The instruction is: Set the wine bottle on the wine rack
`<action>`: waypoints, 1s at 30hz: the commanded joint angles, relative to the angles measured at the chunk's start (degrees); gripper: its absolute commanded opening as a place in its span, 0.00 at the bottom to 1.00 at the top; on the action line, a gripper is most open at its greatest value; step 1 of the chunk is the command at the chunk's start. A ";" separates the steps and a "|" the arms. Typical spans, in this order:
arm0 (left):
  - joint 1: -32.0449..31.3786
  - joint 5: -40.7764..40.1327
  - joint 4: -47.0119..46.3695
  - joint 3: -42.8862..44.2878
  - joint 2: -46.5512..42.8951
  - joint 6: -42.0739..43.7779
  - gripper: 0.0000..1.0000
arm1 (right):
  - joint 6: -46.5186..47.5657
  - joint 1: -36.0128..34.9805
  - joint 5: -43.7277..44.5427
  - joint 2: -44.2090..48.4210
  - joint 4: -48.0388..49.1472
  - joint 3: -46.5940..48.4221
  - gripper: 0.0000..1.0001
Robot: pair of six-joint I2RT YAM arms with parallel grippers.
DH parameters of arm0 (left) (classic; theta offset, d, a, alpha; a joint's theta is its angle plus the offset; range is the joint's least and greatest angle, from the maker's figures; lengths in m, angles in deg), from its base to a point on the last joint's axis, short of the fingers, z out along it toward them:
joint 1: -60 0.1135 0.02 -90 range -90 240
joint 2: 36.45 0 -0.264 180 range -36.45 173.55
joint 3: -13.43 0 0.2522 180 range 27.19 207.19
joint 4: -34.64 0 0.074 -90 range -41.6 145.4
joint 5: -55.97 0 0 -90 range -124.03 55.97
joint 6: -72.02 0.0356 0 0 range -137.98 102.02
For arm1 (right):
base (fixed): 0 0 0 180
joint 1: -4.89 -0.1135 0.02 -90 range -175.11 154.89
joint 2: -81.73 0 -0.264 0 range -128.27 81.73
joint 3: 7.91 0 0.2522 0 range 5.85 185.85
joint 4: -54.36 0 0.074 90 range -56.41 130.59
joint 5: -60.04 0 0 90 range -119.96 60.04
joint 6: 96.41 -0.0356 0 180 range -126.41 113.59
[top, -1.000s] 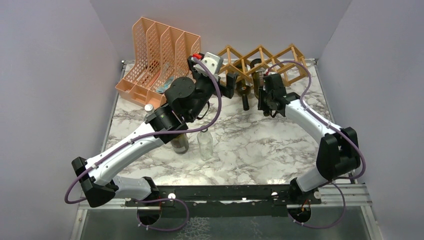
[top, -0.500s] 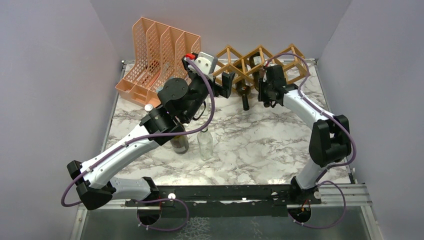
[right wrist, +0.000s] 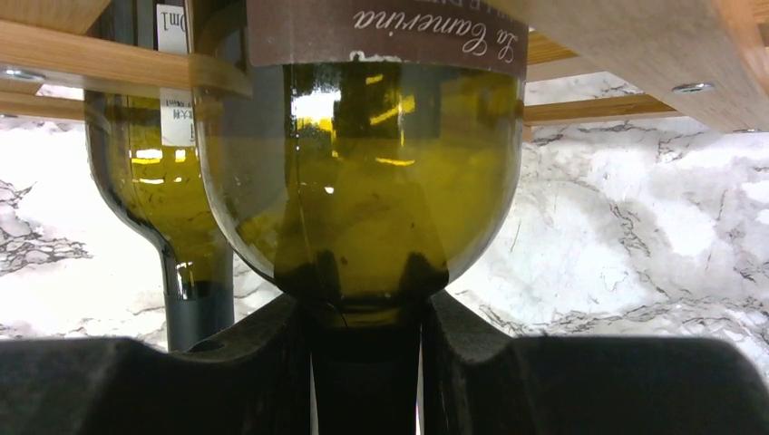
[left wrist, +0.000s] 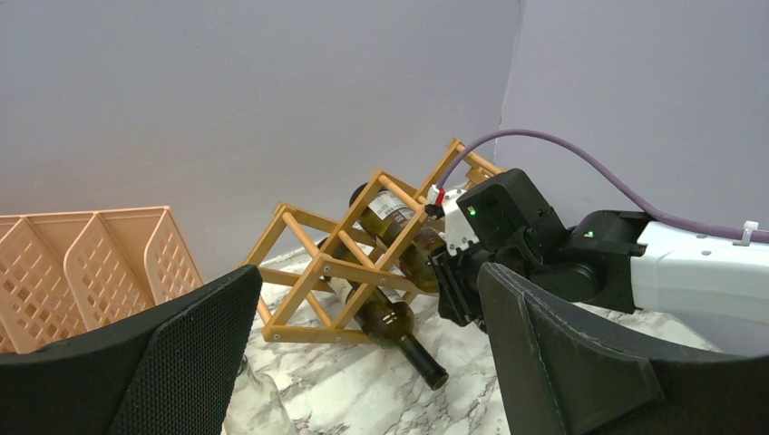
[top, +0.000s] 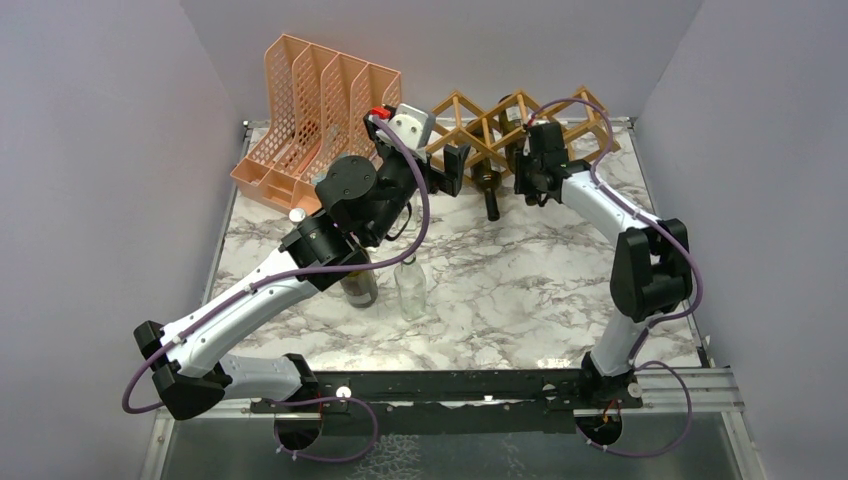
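Right wrist view: neck pinched, body lying in a cell

Right wrist view shows the wine bottle point(right wrist: 363, 181) lying on its side, its olive-green shoulder filling the frame and its labelled body passing between the slats of the wine rack point(right wrist: 635, 45). The right jaws are closed on its neck, just below the shoulder. It sits in an upper cell towards the middle of the rack.

I judge the bottle rigid, smooth and breakable, with most of its weight in the body, far from the grip. A hold on the narrow neck is secure against slipping outward because the shoulder flares, but it gives little control over sag or twist. Glass on thin wood may also nudge the light rack along the counter point(top: 520, 290). Light passes through the glass; whether any wine is inside I cannot tell.

A second green bottle point(right wrist: 150, 163) lies in the cell below and to the left, its dark neck pointing out over the counter.

The left jaws stand wide apart and hold nothing, hovering near the rack's left end.

Further left stands a peach mesh file organizer point(top: 320, 100), with something small and bluish in its front tray. A clear bottle point(top: 410, 290) and a darker one point(top: 360, 285) stand upright mid-counter, contents unclear.
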 commanded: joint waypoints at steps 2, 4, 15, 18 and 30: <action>-0.17 0.85 0.51 -0.45 -0.53 -0.63 0.96 | 2.53 -0.27 1.56 -1.41 8.42 3.75 0.34; -0.18 0.68 0.67 -0.47 -0.61 -0.64 0.96 | 2.52 -0.27 1.72 -1.49 8.98 3.67 0.40; -0.17 0.86 0.86 -0.44 -0.47 -0.82 0.96 | 2.22 -0.27 2.33 1.61 9.30 2.04 0.63; -0.17 1.11 0.99 -0.47 -0.43 -0.89 0.96 | 2.10 -0.27 3.15 3.79 9.06 1.58 0.66; -0.17 1.72 3.96 -1.39 -2.23 -1.07 0.97 | -2.33 -0.27 0.96 15.00 2.92 1.17 0.73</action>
